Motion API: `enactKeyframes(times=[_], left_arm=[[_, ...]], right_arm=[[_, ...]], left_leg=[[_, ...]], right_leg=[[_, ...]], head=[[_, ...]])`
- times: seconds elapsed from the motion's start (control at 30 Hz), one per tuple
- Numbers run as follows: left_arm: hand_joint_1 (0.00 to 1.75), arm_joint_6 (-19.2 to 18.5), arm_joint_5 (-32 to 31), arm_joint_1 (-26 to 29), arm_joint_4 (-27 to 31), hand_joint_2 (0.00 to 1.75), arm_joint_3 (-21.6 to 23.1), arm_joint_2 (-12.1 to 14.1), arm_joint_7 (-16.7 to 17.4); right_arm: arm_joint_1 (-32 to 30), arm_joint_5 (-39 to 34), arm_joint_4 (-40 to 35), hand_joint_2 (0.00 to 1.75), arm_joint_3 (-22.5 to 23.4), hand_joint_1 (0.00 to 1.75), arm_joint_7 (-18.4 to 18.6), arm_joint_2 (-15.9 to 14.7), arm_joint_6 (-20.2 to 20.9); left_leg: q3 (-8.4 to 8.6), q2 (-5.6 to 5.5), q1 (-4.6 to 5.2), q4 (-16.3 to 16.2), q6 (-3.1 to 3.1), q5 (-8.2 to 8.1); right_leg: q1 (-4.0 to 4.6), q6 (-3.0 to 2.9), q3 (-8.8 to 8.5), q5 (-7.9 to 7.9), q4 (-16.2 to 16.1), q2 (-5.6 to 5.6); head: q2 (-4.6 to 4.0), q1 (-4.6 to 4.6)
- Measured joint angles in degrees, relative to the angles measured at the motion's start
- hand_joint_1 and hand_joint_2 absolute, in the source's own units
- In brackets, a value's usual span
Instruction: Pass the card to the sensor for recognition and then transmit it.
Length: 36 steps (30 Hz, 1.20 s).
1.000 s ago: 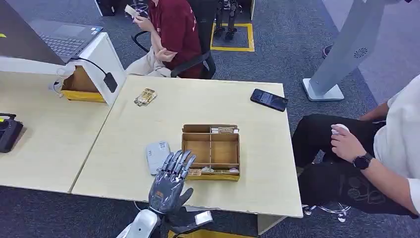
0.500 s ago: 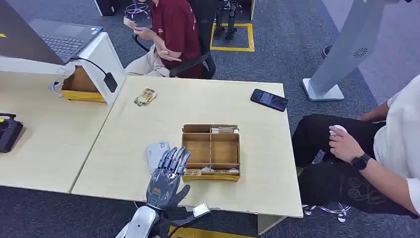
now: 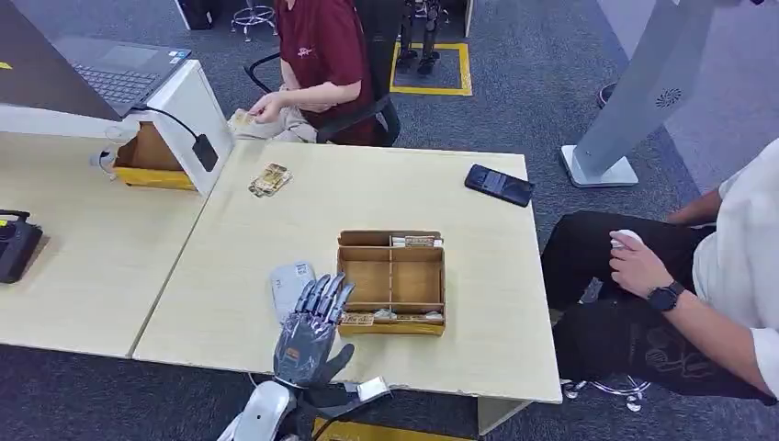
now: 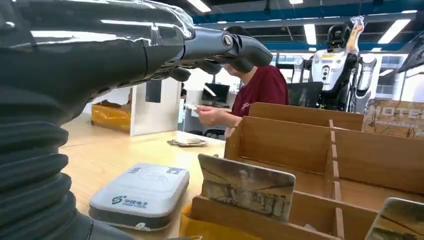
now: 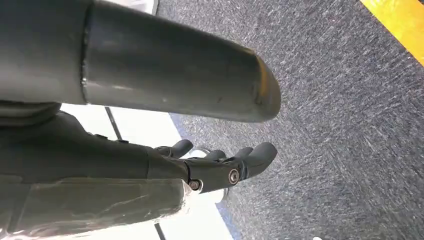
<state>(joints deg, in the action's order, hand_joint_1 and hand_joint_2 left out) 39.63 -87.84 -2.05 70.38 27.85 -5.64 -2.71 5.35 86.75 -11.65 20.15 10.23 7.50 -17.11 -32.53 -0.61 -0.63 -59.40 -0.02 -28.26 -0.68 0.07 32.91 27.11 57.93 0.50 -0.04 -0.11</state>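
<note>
Your left hand [image 3: 310, 329] has drawn back slightly, fingers spread and empty, beside the box's left edge. The card [image 4: 246, 186] stands ungrasped just ahead; the sensor [image 3: 291, 288] lies beside.

The silver left arm [image 3: 262, 412] comes up from below, ending in a grey, many-fingered left hand [image 3: 310, 333]. Its dark fingers [image 3: 323, 297] lie straight, close side by side and pointing forward, the thick thumb [image 3: 338, 356] out to the side, nothing held. The dark grey right hand [image 5: 210, 165] hangs with fingers loosely extended and apart, holding nothing.
</note>
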Motion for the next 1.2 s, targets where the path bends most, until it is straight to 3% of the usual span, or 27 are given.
enactKeyframes(times=[0.47,0.5,1.2], left_arm=[[0.0,0.0,0.24,-0.08,-1.81,1.75,-1.62,-1.25,-1.44],[1.75,0.0,0.5,-0.11,-1.97,1.75,-1.86,-1.33,-2.07],[1.75,0.55,2.88,-0.42,-5.16,1.75,-6.47,-3.93,-6.77]], right_arm=[[0.33,0.0,0.0,0.0,-0.39,0.0,0.24,0.0,0.37],[0.33,0.0,-0.02,0.0,-0.44,0.0,0.44,0.0,0.5],[0.5,-0.02,-0.31,0.0,-1.18,0.0,0.57,0.0,0.31]], left_leg=[[0.0,0.0,0.0,0.0,0.0,0.0],[0.0,0.0,0.0,0.0,0.0,0.0],[0.01,0.0,0.0,0.0,0.0,0.0]], right_leg=[[0.0,0.0,0.0,0.0,0.0,0.0],[0.0,0.0,0.0,0.0,0.0,0.0],[0.0,0.0,0.0,0.0,0.0,0.0]], head=[[0.0,0.0],[0.0,0.0],[0.0,0.0]])
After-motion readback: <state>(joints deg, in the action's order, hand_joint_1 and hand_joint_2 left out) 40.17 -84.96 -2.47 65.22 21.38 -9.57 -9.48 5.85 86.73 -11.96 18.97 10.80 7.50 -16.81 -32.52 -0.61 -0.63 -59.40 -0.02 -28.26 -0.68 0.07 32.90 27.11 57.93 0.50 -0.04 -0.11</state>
